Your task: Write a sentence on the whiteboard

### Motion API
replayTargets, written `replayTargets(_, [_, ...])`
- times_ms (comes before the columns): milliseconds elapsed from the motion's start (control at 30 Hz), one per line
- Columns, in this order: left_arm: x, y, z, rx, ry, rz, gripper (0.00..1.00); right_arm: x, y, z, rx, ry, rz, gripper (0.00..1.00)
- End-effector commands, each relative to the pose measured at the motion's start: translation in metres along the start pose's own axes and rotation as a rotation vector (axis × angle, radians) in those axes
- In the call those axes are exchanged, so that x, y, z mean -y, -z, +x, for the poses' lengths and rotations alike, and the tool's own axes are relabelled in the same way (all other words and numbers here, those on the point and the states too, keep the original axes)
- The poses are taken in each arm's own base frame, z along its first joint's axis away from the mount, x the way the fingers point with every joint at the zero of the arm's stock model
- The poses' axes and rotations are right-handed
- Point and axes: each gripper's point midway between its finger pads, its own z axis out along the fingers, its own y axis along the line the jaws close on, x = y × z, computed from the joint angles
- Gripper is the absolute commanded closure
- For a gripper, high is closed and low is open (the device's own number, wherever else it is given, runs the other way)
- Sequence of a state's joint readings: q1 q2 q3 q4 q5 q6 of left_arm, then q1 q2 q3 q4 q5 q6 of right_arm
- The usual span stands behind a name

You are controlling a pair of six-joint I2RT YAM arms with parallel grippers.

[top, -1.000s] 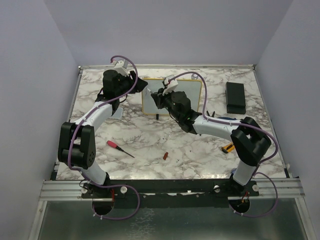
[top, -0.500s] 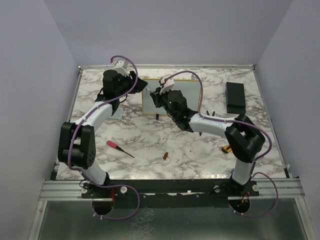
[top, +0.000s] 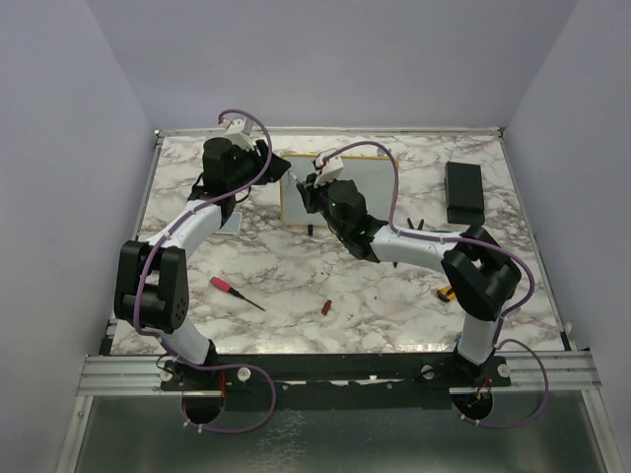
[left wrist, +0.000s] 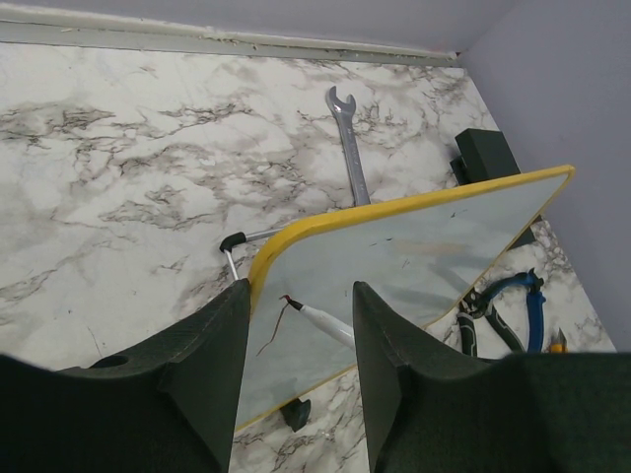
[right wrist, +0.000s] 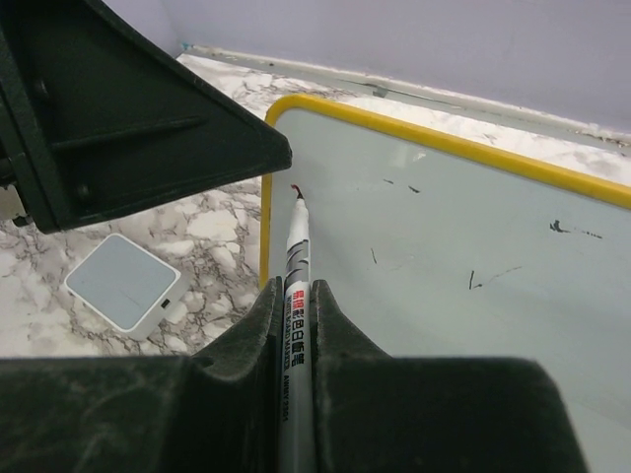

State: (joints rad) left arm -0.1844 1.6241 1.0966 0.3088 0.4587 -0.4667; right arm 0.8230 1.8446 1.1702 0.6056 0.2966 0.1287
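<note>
Whiteboard (top: 340, 189) stands upright at the table's (top: 296, 276) far middle. Right gripper (right wrist: 294, 286) is clamped on a marker (right wrist: 295, 296), tip touching the board's upper left corner. Left gripper (left wrist: 296, 325) straddles the board's edge, fingers apart.

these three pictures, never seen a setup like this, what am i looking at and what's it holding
Two robot arms are bolted at the near edge of a marble table. One picture looks down from above; the other two come from cameras on each wrist. The right pincer is shut on a marker, tip at the whiteboard near its top left corner. The left pincer straddles the board's edge. Only a few stray marks show, no sentence yet. Also lying around: a screwdriver, a wrench, pliers, a black box, a grey pad.
</note>
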Motion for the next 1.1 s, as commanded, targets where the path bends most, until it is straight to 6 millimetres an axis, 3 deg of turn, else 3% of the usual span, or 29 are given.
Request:
replayTargets(0, [0.014,0.005,-0.01,0.02,-0.029,0.031,0.54,0.019,0.01,0.004,-0.007,0.023,0.084,0.99])
replayTargets(267, [0.015,0.006,-0.011,0.022,-0.032,0.033,0.54,0.027,0.021,0.012,-0.022,0.021,0.106,0.99])
replayTargets(767, [0.016,0.005,-0.008,0.011,-0.022,0.043,0.55,0.001,0.013,0.031,-0.073,0.03,-0.034,0.99])
replayTargets(1067, [0.017,0.005,-0.009,0.013,-0.023,0.047,0.55,-0.005,0.007,0.043,-0.101,0.027,-0.055,0.99])
